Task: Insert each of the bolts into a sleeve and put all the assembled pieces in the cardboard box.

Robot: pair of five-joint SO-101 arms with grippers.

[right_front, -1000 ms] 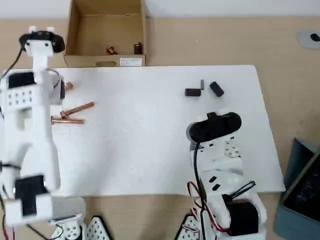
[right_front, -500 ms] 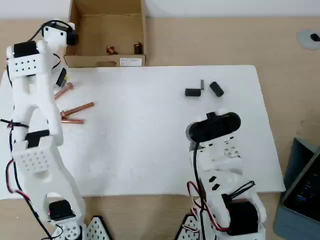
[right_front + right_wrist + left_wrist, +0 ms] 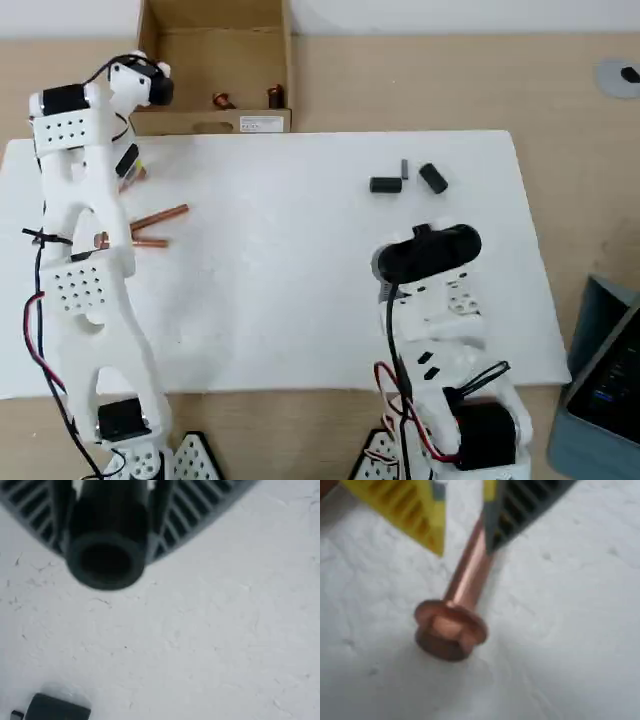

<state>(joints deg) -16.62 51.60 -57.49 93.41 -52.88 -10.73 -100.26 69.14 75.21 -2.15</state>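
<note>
The left gripper (image 3: 462,537) sets its fingers (image 3: 415,510) spread astride a copper flanged bolt (image 3: 452,630) on the white foam mat (image 3: 570,630), far left. The right gripper (image 3: 107,530) pinches a black cylindrical sleeve (image 3: 106,565).

I count three copper bolts (image 3: 160,217) on the white sheet (image 3: 300,300) and two copper pieces (image 3: 222,100) inside the one cardboard box (image 3: 190,122). Two black sleeves (image 3: 385,185) lie on the sheet, and one more sleeve (image 3: 107,555) is held by the right arm (image 3: 430,290). There are two arms in total.
</note>
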